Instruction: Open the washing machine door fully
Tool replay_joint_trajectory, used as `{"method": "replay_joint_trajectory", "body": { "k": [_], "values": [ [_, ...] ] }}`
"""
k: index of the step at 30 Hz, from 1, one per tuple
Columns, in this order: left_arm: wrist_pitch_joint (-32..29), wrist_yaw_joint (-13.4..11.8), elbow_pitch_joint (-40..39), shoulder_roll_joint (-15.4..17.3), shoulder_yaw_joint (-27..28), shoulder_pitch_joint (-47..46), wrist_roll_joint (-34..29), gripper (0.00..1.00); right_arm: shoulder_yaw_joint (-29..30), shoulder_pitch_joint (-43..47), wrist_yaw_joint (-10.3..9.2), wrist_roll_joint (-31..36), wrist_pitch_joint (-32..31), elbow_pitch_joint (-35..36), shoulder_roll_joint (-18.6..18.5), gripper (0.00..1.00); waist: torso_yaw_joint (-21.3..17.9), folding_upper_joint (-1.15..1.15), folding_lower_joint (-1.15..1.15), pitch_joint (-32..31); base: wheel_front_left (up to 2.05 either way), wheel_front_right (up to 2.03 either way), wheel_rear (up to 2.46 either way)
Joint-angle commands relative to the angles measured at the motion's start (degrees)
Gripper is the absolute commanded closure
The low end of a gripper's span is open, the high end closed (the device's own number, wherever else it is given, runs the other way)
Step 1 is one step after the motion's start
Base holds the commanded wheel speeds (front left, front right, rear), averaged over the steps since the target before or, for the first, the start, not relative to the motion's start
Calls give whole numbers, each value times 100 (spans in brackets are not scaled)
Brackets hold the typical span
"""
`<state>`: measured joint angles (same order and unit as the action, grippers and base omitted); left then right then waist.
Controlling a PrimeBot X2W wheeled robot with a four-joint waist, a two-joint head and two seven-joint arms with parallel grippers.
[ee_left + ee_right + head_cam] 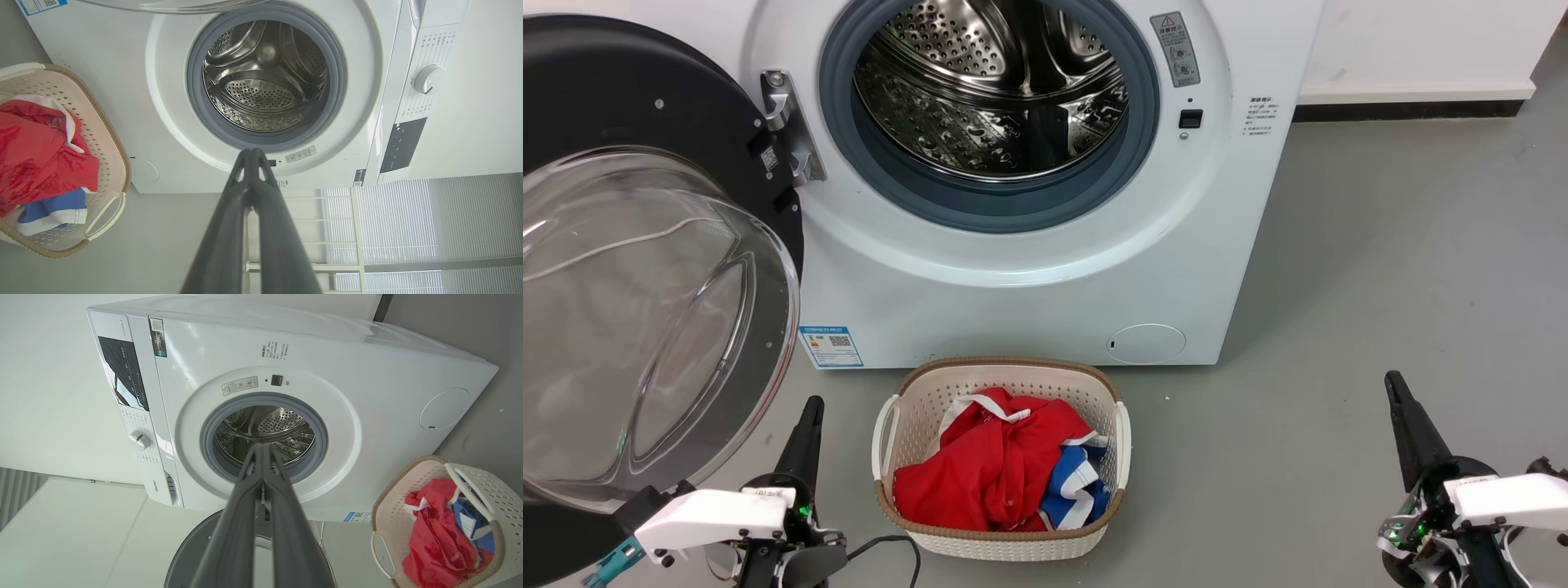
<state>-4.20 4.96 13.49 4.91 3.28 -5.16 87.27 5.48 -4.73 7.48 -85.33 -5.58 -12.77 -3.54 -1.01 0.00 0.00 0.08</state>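
The washing machine (1013, 269) is a white front-loader with its steel drum (992, 90) exposed inside a grey gasket. The washing machine door (637, 310) is swung wide to the left on its hinge (788, 126), its clear glass bowl bulging toward me inside a black ring. My left gripper (810, 408) hovers well above the floor, just right of the door's lower edge, shut and empty, apart from the door. My right gripper (1395, 384) is shut and empty at the lower right, far from the machine. In the wrist views the left gripper (253, 152) and right gripper (261, 446) have their fingers pressed together.
A cream laundry basket (1001, 543) holding red and blue clothes (1005, 469) stands on the grey floor (1380, 269) in front of the machine, between my grippers. A white wall with a dark skirting (1405, 110) runs behind on the right.
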Motion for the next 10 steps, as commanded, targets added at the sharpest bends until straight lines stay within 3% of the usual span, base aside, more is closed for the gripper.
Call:
{"method": "replay_joint_trajectory", "body": {
  "k": [1,10],
  "values": [
    [-32,46,2,-14,48,-99,71,100,17,-97,2,-101,-8,-10,21,100,5,0,0,1,0,0,0],
    [-125,177,35,-108,186,-114,338,100,49,-152,2,-454,-43,-79,35,100,54,0,0,5,0,0,0]
  ]
}}
